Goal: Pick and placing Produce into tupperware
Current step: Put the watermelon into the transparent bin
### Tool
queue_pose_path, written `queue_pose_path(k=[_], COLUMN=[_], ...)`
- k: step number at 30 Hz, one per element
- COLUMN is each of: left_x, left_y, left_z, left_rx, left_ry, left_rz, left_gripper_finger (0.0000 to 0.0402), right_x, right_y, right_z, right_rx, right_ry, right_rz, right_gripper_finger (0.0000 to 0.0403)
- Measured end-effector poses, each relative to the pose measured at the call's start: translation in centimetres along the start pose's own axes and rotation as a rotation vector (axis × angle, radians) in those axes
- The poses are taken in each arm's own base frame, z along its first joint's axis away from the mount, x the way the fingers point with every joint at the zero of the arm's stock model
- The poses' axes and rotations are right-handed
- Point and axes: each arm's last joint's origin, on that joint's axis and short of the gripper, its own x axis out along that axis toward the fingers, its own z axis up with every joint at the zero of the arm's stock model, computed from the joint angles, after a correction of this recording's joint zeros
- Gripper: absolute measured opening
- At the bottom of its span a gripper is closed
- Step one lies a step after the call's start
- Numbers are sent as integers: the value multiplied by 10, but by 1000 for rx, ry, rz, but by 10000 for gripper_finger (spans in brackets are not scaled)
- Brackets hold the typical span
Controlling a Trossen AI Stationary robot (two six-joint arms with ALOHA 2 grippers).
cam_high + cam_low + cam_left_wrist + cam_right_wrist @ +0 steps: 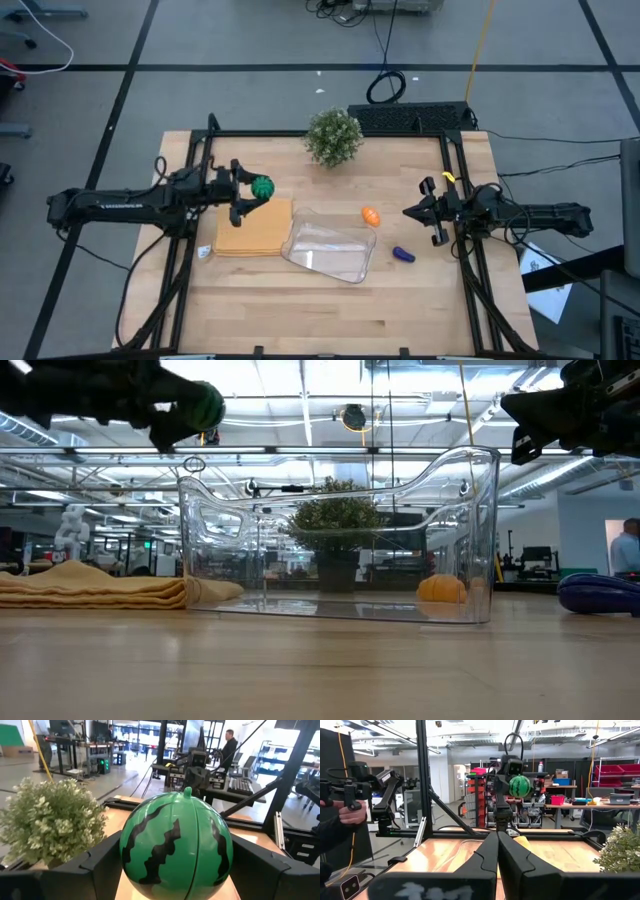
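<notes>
Holding: green ball [262, 187] pinched in left gripper [250, 192], lifted clear of the table, above the far corner of the tan mat [256, 228]
Key relation: tub [330, 248] lies off to the ball's right and a bit nearer the front edge, mat in between; looks like a short sideways carry, then a drop
Tub axis: long side runs roughly left-right, slightly skewed, so plenty of margin for crossing its near rim
Nearer arm: left arm for the ball, obviously; right gripper [432, 212] parked well past the tub's right side, fingers pressed together, nothing in them
Other produce: orange piece [371, 215] just outside the tub's far right corner, purple piece [403, 254] on the table off its right end; both closer to the right arm
Tub contents: seems empty so far
High vs low: high view gives the layout; low view shows the ball up above the tub's rim
Left wrist: shows watermelon stripes and both fingers hugging the ball, plus the plant [50, 820] beside it; no tub in sight there
</notes>
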Motion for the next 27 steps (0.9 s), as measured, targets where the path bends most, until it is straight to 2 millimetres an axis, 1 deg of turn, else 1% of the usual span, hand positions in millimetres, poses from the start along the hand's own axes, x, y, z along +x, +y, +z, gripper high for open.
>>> queue_pose_path(k=[7, 11, 15, 19, 27], left_x=[36, 58, 81, 100, 133], left_y=[-1, -1, -2, -2, 0], left_z=[21, 28, 31, 29, 22], left_rx=[39, 36, 27, 15, -7], left_ry=[82, 133, 175, 227, 407], left_rz=[-38, -62, -116, -160, -134], left_gripper_finger=[296, 296, 296, 296, 296], right_x=[0, 0, 0, 0, 0], right_y=[0, 0, 0, 0, 0], right_z=[0, 0, 0, 0, 0], right_rx=[0, 0, 0, 0, 0], right_ry=[0, 0, 0, 0, 0], right_rz=[0, 0, 0, 0, 0], right_gripper_finger=[0, 0, 0, 0, 0])
